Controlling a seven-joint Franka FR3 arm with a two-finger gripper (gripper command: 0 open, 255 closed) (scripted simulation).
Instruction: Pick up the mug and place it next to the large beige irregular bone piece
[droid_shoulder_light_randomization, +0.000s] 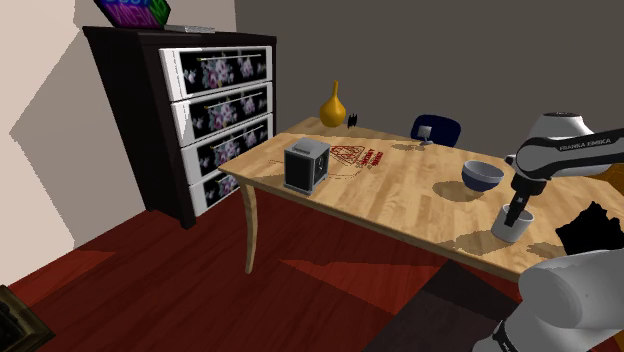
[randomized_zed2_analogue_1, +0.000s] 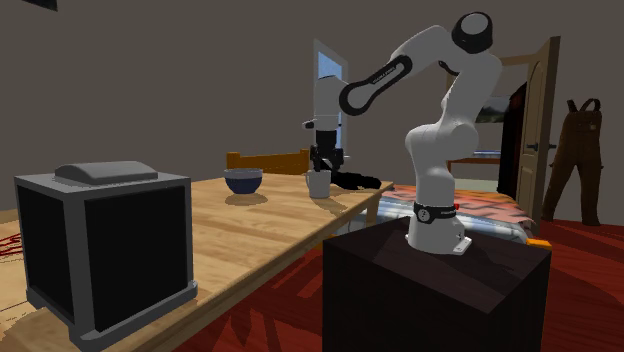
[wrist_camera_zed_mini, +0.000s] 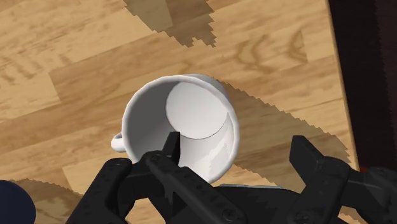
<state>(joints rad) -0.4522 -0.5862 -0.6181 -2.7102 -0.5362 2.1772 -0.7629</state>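
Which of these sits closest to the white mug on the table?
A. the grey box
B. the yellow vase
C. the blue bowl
C: in the shoulder view the blue bowl stands just beside the white mug, at the same end of the wooden table.
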